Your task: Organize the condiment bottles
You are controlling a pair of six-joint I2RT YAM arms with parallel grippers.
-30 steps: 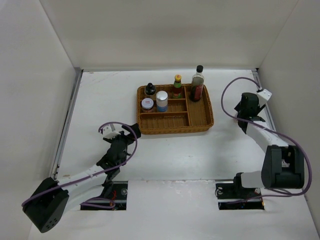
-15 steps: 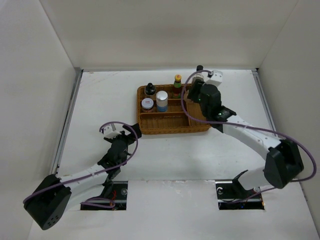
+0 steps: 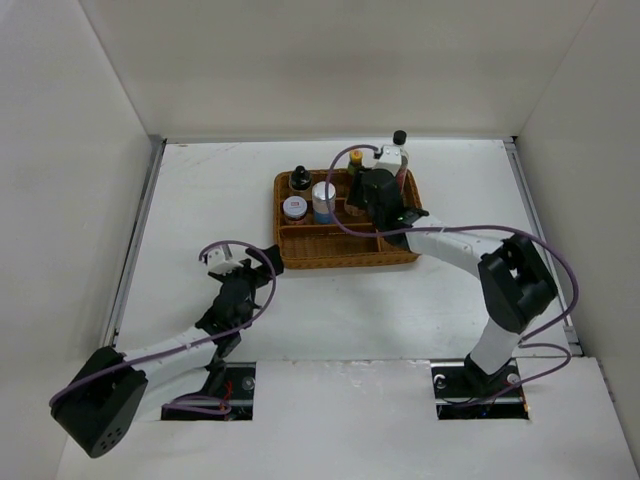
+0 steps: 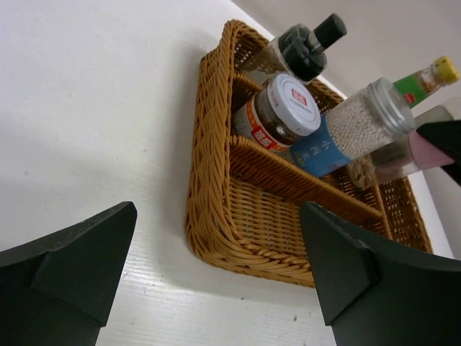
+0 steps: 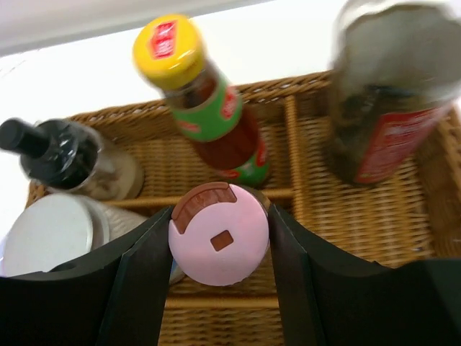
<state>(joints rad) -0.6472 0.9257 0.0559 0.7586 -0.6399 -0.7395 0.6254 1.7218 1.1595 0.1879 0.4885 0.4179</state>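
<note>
Right jaws clamped on upright pink-lidded shaker (image 5: 218,244), long axis vertical, over middle of wicker tray (image 3: 345,262), just near-side of yellow-capped bottle (image 5: 209,108), beside blue-white cylinder (image 3: 324,203), so placing looks like straight down; left jaws apart, farther off by tray's near-left corner.

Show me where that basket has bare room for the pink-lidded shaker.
Bare: the long front compartment, between the wicker tray's near rim and the divider before the white-lidded jar and blue-white cylinder. Crowded: the back cells, where the right jaws hold the pink-lidded shaker near the yellow-capped bottle.
</note>
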